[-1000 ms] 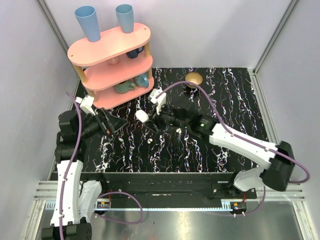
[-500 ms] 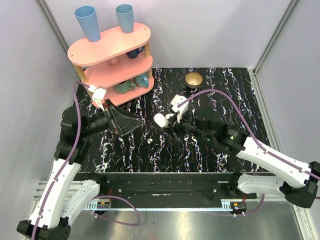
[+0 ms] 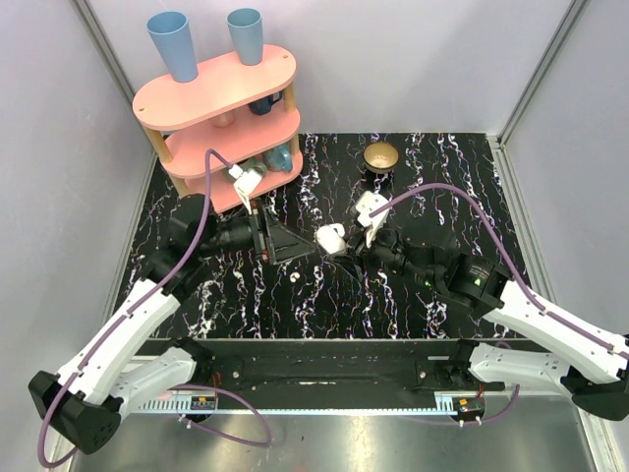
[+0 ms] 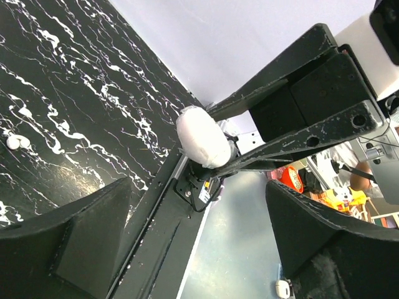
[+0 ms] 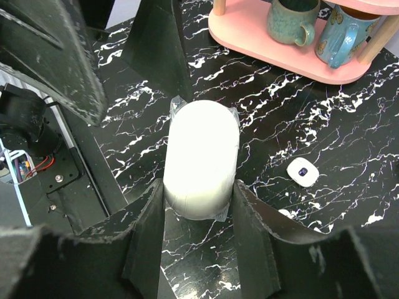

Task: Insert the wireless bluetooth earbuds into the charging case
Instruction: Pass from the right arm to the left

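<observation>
Right gripper (image 5: 201, 187) pinching charging case (image 5: 201, 156) by its sides, raised off counter (image 5: 324, 124). Left gripper (image 3: 288, 241) spread wide, empty, facing case, near. Two earbuds (image 3: 295, 277) lying on counter below.

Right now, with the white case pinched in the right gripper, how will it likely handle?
The case looks glossy and rounded, so it could slip or twist in the right gripper. It seems rigid: no dent shows where it is pinched. Being small, it is probably light and might rock on its curved side.
</observation>
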`<state>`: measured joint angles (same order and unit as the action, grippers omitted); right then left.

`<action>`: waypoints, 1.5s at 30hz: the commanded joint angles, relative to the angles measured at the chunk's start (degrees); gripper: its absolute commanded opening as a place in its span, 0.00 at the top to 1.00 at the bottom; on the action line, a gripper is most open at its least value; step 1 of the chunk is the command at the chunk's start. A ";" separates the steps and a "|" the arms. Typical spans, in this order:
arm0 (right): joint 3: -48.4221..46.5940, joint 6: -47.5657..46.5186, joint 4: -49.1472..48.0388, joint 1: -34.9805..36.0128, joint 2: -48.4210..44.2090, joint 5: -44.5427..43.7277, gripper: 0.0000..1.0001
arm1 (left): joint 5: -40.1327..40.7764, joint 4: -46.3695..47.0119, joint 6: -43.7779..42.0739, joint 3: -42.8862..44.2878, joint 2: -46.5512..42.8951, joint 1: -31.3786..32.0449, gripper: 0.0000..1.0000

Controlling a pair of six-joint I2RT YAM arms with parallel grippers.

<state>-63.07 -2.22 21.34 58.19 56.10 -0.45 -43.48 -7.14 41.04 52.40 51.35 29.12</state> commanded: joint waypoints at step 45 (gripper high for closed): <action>2.42 1.69 -4.12 0.60 -2.13 -0.78 0.67 | 5.08 9.16 1.86 3.50 8.59 9.81 0.83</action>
<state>-60.75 -1.02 20.60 58.26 54.87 0.47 -36.84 -1.65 43.55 54.92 60.23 38.50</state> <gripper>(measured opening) 0.477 0.389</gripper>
